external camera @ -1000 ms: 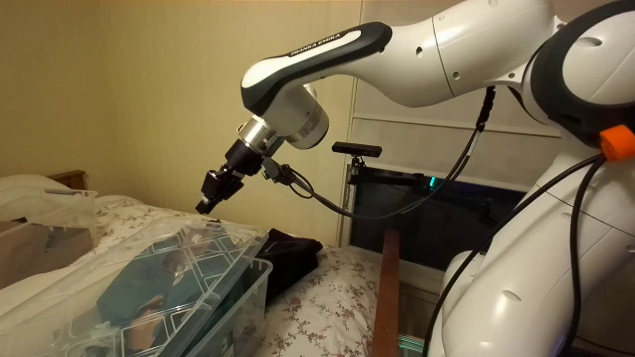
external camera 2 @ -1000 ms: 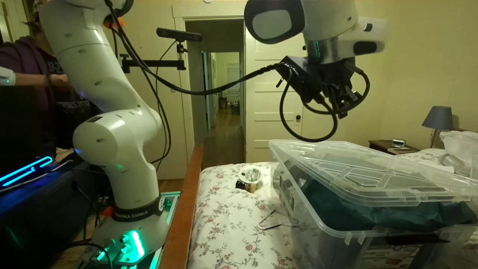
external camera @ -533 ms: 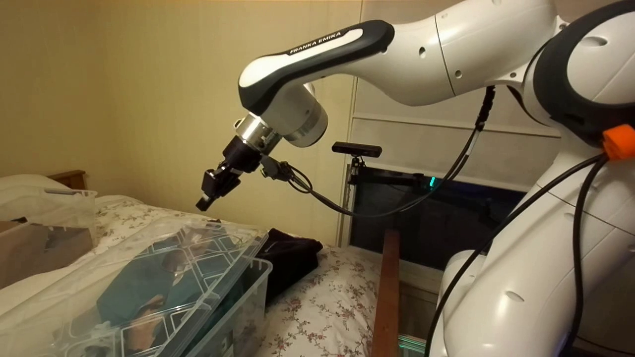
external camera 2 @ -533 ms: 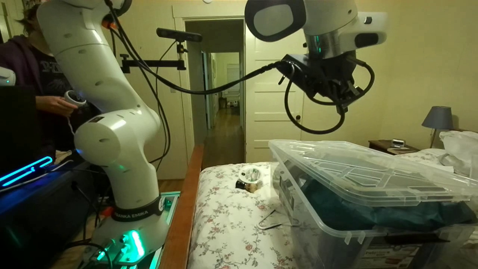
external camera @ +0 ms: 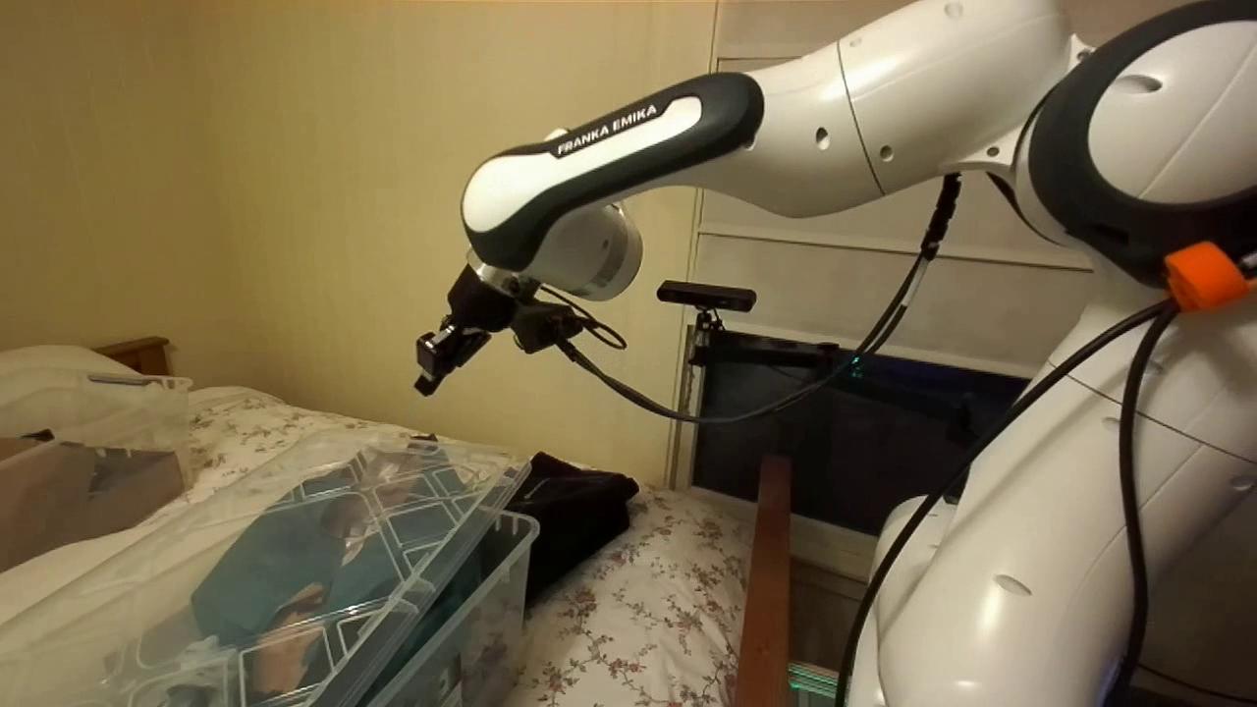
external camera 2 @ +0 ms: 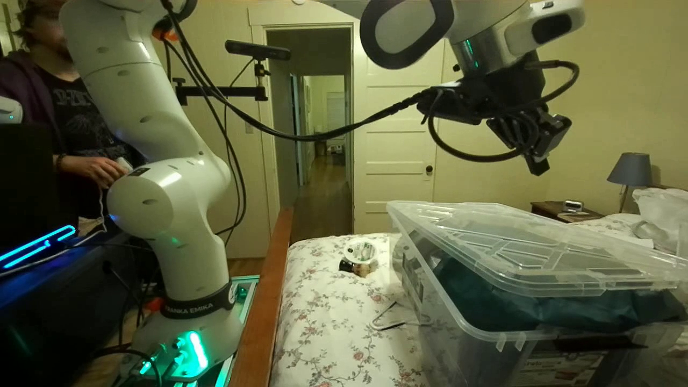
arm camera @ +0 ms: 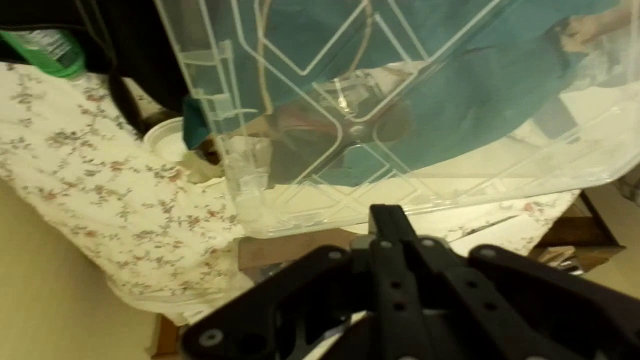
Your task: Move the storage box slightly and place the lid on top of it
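Because the lid [external camera 2: 521, 244] lies skewed and tilted on top of the storage box [external camera 2: 473, 357], not seated on its rim, holds are judged from there. Reads as thin clear plastic: likely light, fairly stiff with some flex, slick; may skid if shoved, may crack if pinched hard. Best hold looks like the raised edge, standing off the rim above the teal fabric [external camera 2: 537, 310]. The storage box looks stuffed, so probably heavier; nudging a wall seems safer than lifting. The gripper [arm camera: 386, 212] has fingertips together, nothing between, above the lid and apart from it. Counts: one gripper, one lid, one storage box under it, one other clear bin [external camera: 162, 417] on the bed [external camera: 638, 609]; one black bundle [external camera: 574, 511], one green bottle [arm camera: 50, 52], one brush [external camera 2: 355, 267], one round tub [external camera 2: 361, 250], one lamp [external camera 2: 630, 169], one person [external camera 2: 70, 113].
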Action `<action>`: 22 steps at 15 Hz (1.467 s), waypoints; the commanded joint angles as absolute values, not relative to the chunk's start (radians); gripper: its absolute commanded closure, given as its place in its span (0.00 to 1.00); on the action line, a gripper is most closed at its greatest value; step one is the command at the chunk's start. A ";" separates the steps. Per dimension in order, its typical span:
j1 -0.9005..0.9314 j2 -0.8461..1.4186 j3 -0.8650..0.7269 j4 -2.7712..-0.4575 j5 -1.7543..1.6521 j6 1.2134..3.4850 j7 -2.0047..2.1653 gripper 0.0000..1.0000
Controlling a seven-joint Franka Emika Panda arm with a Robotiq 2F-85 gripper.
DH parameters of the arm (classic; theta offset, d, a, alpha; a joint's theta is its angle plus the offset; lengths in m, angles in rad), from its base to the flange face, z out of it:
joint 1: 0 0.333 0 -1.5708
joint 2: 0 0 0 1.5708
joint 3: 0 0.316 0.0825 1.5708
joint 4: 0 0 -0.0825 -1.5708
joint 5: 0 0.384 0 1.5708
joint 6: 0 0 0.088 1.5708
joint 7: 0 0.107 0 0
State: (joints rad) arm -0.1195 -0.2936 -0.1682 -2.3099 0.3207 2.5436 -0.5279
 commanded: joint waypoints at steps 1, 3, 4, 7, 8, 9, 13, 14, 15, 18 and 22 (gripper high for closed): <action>-0.149 -0.200 -0.147 -2.302 0.099 2.687 -0.384 1.00; -0.174 -0.143 -0.142 -2.288 -0.035 2.714 -0.296 1.00; -0.185 -0.115 -0.140 -2.282 -0.099 2.721 -0.249 1.00; -0.196 -0.045 -0.150 -2.256 -0.221 2.690 -0.150 1.00; -0.195 -0.026 -0.155 -2.249 -0.239 2.680 -0.131 1.00; -0.192 -0.007 -0.159 -2.243 -0.244 2.665 -0.117 1.00; -0.182 0.045 -0.166 -2.237 -0.145 2.569 -0.131 1.00; -0.183 0.053 -0.167 -2.235 -0.131 2.551 -0.134 1.00; -0.184 0.060 -0.168 -2.231 -0.115 2.533 -0.136 1.00; -0.188 0.078 -0.173 -2.221 -0.102 2.495 -0.131 1.00; -0.193 0.100 -0.180 -2.216 -0.090 2.464 -0.126 1.00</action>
State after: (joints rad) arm -0.1896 0.0640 -0.1736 -2.2358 -0.1136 2.5053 -0.1365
